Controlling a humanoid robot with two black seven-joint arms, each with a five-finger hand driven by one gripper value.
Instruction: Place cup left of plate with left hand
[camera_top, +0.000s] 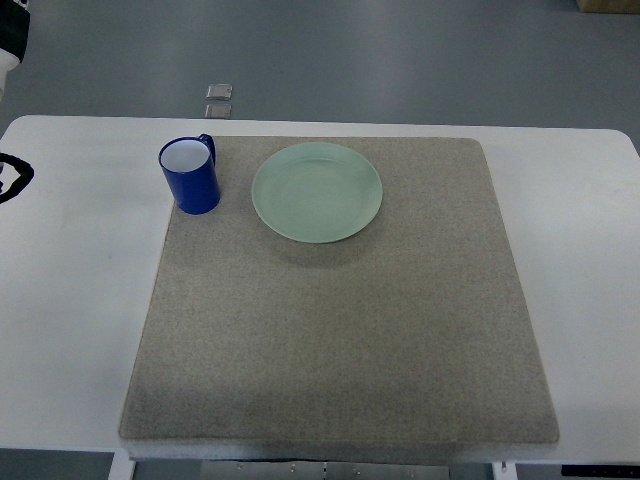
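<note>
Blue cup (190, 176) stands upright on the felt mat (340, 330) near the worktop's (70, 300) far-left corner, just left of the green plate (316, 192), apart; placement looks done. One hand partly visible at the far-left edge; whether the hands are open can't be told.

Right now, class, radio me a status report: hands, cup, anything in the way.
One hand partly in view at the far-left edge. Blue cup upright on mat, left of green plate, apart from it. Nothing in the way.
</note>
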